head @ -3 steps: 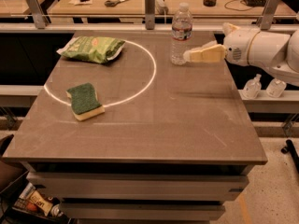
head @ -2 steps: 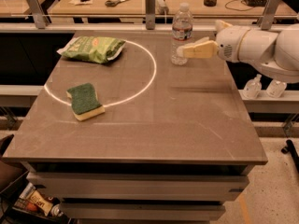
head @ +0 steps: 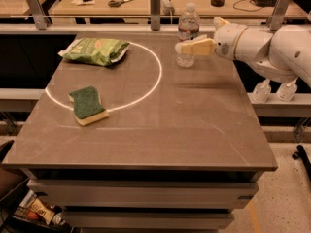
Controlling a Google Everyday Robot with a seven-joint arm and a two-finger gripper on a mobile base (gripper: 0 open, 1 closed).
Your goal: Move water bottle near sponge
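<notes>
The water bottle (head: 188, 22) stands upright at the far edge of the table, clear with a white cap. My gripper (head: 187, 42) reaches in from the right at the bottle's lower half. It is open, with one pale finger (head: 197, 47) in front of the bottle and the other to the right of it. The bottle rests on the table. The sponge (head: 88, 104), green on top over a yellow base, lies at the left of the table, well away from the bottle and gripper.
A light green snack bag (head: 97, 50) lies at the far left. A white ring (head: 156, 79) is marked on the grey table (head: 194, 140). A rail with posts (head: 155, 3) runs behind the table. Two small pump bottles (head: 263, 91) stand off the right side.
My gripper has moved left from beside the bottle until one finger is in front of it. The bottle and sponge have not moved.
</notes>
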